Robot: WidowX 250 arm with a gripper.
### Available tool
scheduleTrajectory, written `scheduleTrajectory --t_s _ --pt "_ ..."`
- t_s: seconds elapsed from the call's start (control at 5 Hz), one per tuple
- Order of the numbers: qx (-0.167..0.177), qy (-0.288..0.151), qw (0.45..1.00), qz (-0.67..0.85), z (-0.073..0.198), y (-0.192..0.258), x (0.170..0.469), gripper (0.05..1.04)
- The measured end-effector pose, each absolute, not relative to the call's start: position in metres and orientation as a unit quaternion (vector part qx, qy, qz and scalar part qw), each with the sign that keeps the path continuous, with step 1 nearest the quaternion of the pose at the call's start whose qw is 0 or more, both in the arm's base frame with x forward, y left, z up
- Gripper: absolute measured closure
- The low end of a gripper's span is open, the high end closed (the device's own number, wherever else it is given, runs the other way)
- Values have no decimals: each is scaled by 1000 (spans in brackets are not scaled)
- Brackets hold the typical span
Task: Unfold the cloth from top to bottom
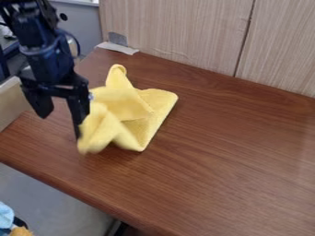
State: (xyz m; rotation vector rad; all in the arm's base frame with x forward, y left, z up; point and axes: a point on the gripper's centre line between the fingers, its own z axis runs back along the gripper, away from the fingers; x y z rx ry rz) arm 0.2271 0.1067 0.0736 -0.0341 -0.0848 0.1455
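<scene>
The black gripper (61, 122) hangs at the left of the camera view, over the table's left part, its two fingers spread apart. Its right finger stands against the left side of the yellow cloth (140, 120), and the other finger is left of it with a gap between. Crumpled and partly folded, the cloth lies on the brown table (227, 152), with a raised peak at its top and a bunched fold at its lower left. Its right part lies flatter, ending in a straight slanted edge.
A wood-patterned panel (178, 32) stands along the table's back edge. Tape (118, 48) is stuck at the back left corner. The table's front edge runs diagonally at lower left, with blue and orange items (7, 216) below it.
</scene>
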Motion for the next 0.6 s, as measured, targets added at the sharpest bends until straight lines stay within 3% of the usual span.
scheduleTrajectory --t_s 0.6 --pt "-16 -73 996 52 108 110 227 84"
